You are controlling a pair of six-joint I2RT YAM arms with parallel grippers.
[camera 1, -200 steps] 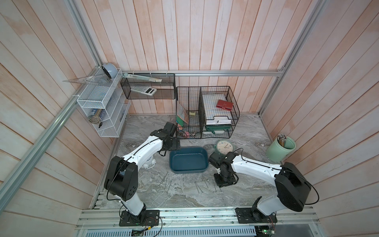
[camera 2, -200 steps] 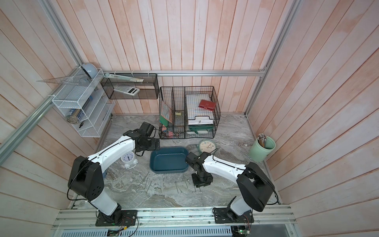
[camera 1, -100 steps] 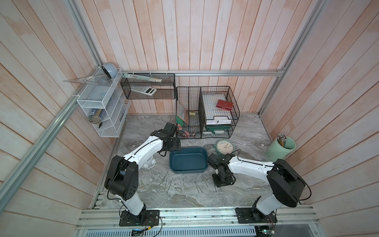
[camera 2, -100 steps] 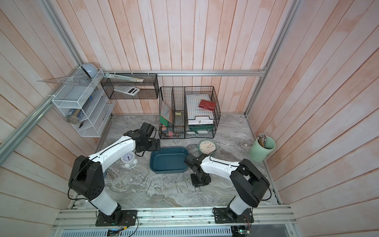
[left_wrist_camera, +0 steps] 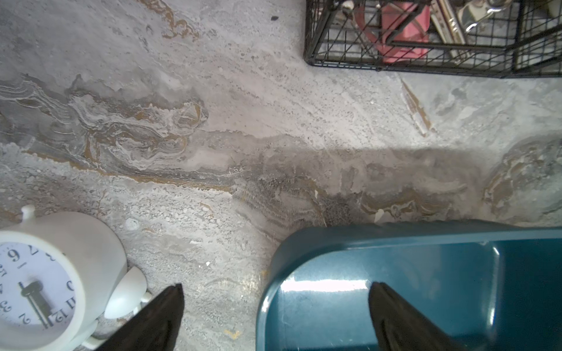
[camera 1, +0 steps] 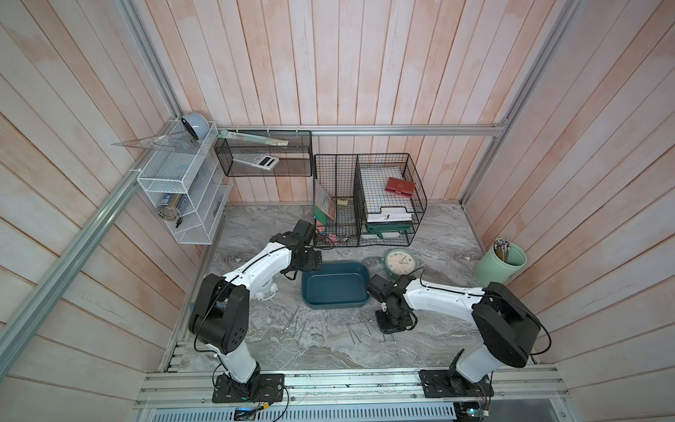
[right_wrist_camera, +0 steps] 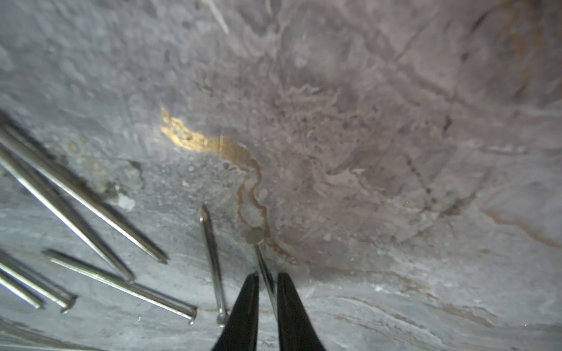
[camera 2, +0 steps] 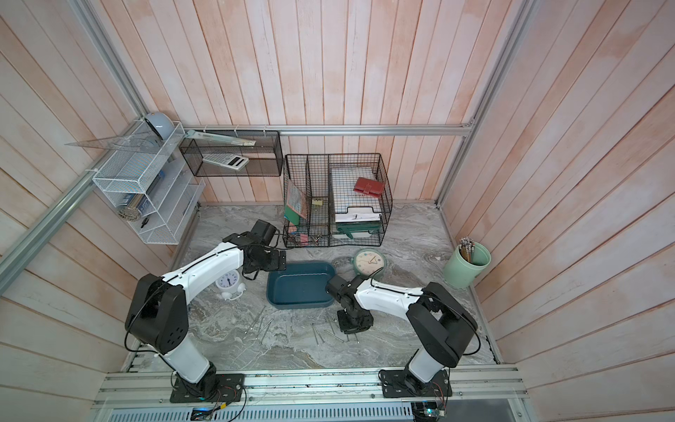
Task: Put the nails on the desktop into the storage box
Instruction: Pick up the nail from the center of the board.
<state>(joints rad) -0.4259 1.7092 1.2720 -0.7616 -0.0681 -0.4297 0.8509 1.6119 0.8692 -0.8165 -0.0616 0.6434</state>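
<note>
Two hands are over the marble worktop (camera 1: pixel 321 352). Furthest left, the left hand (left_wrist_camera: pixel 275 291) stands wide open and holds nothing, at the far left corner of the storage box (camera 1: pixel 334 288). In the left wrist view one of its fingers (left_wrist_camera: pixel 395 319) is over the box's floor and the other is over bare worktop just beside a white clock (left_wrist_camera: pixel 45 273).

The teal box sits mid-worktop. Nearer than the box, the nails (camera 1: pixel 296 325) lie loose on the worktop in two scatters, one off its near left corner and one off its near right corner.

The right hand (camera 1: pixel 392 325) points down at the right edge of the second scatter, just near of the box's right end. In the right wrist view its fingers (right_wrist_camera: pixel 246 304) are drawn almost together, with a single nail (right_wrist_camera: pixel 254 236) clasped between them, its head sticking out beyond the tips. Whether that nail is clear of the worktop cannot be told. Several more nails lie flat close beside it.
</note>
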